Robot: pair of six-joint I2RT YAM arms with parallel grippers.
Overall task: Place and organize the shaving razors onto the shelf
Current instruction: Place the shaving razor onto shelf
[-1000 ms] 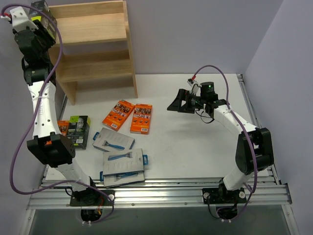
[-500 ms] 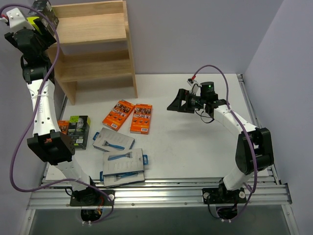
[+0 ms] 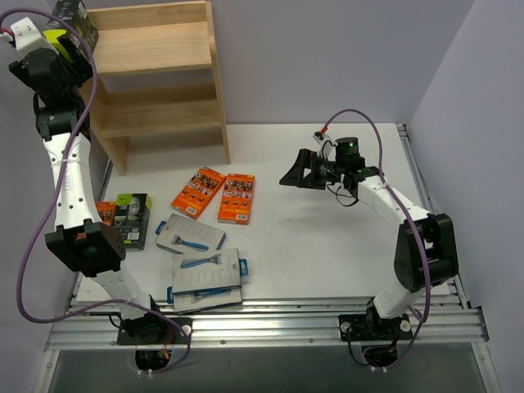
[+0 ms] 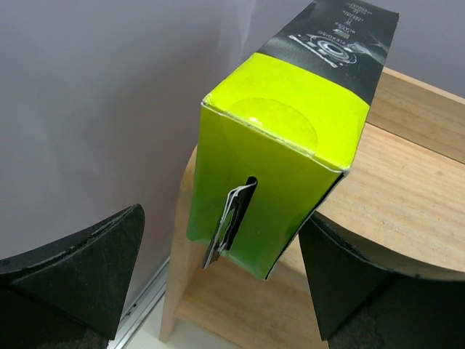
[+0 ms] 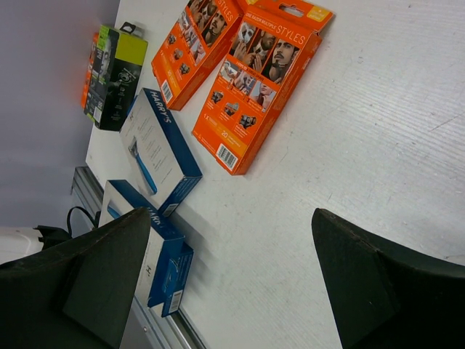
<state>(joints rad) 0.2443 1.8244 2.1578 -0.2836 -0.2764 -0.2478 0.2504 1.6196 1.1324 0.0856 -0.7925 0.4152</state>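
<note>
Nearest the arm bases, on the bench (image 3: 327, 262): a front grey card (image 3: 209, 273), apparently stacked on another blue-edged pack, and just beyond it a second grey card (image 3: 190, 234). Two certain, perhaps three.

Next, at the left edge: a lying black box (image 3: 133, 219) with a lime side, long axis running near to far, just beside an edge orange pack (image 3: 105, 211). Toward the middle: a left orange pack (image 3: 198, 191) and a right orange pack (image 3: 237, 197), flat, side by side, long axes also roughly near to far. Three orange in all.

Out to their right, well apart: the right hand (image 3: 288, 174), fingers spread, nothing between them, hanging above the bench and facing the orange pair.

Farthest: the shelf (image 3: 155, 49), and close to the left edge of its top tier a standing black box (image 4: 283, 153), upright, lime end toward the left hand (image 4: 214, 280). Fingers (image 4: 80, 269) spread to either side of that box, clear of it, gripping nothing. Two black boxes in total.

Looks placed; calls for a straight pull-back without clipping the box. After that, lying black box closest to the left arm, its length in line with that arm's reach; middle orange pair more within reach of the right.
</note>
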